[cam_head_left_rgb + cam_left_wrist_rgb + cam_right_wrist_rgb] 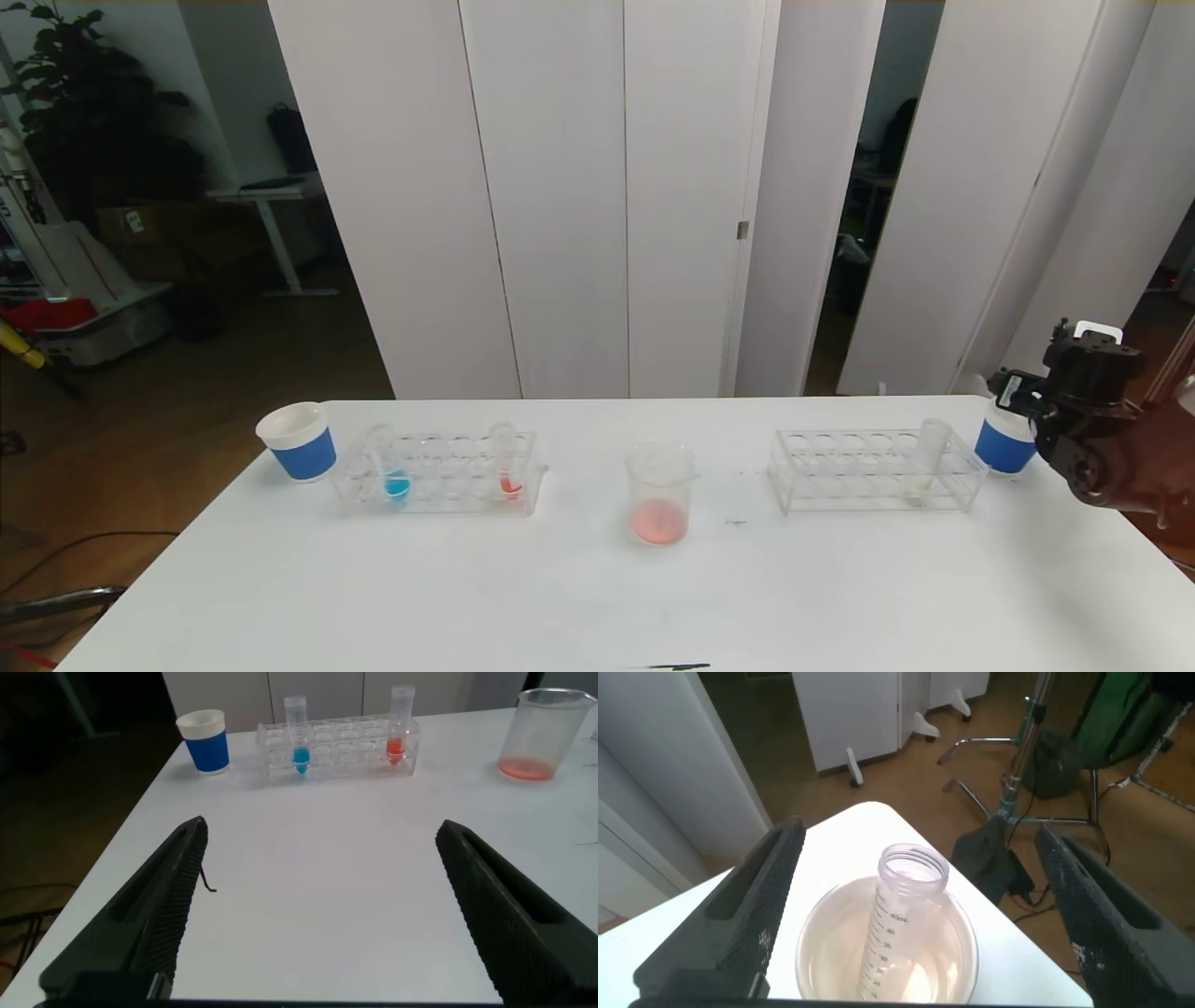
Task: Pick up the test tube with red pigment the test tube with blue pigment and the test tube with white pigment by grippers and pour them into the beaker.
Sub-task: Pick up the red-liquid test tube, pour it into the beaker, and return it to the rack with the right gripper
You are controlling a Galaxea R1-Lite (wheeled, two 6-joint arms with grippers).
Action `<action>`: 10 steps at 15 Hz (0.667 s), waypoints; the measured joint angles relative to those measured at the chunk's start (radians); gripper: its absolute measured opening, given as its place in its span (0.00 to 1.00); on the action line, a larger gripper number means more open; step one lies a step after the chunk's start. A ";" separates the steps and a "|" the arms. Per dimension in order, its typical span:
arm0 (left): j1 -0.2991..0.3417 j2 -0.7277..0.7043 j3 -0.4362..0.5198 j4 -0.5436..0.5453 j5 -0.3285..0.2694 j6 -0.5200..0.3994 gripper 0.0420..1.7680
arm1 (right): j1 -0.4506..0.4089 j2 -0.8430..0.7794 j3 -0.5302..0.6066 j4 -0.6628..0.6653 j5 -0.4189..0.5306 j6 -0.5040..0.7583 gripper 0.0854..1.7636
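While red liquid already lay in the beaker (661, 493), the blue tube (393, 471) and the white tube (926, 459) stood unpoured in their racks. The right claw (915, 943) hung spread directly above a paper cup (887, 952) holding an empty tube (898, 917), so the red pour looked finished. The left claw (318, 905), also spread, hovered above the surface (318, 849), with the blue tube ahead of it.

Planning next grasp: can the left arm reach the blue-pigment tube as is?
Likely yes: left gripper faces the test tube with blue pigment, jaws open, only bare table between them.
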State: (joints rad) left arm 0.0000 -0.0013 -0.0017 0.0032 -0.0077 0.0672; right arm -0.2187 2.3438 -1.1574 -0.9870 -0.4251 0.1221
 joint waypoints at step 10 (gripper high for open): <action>0.000 0.000 0.000 0.000 0.000 0.000 0.99 | 0.027 -0.409 0.096 0.129 0.230 -0.074 0.99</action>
State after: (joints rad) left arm 0.0000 -0.0013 -0.0017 0.0028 -0.0077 0.0672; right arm -0.1919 1.9345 -1.0611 -0.8581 -0.1951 0.0485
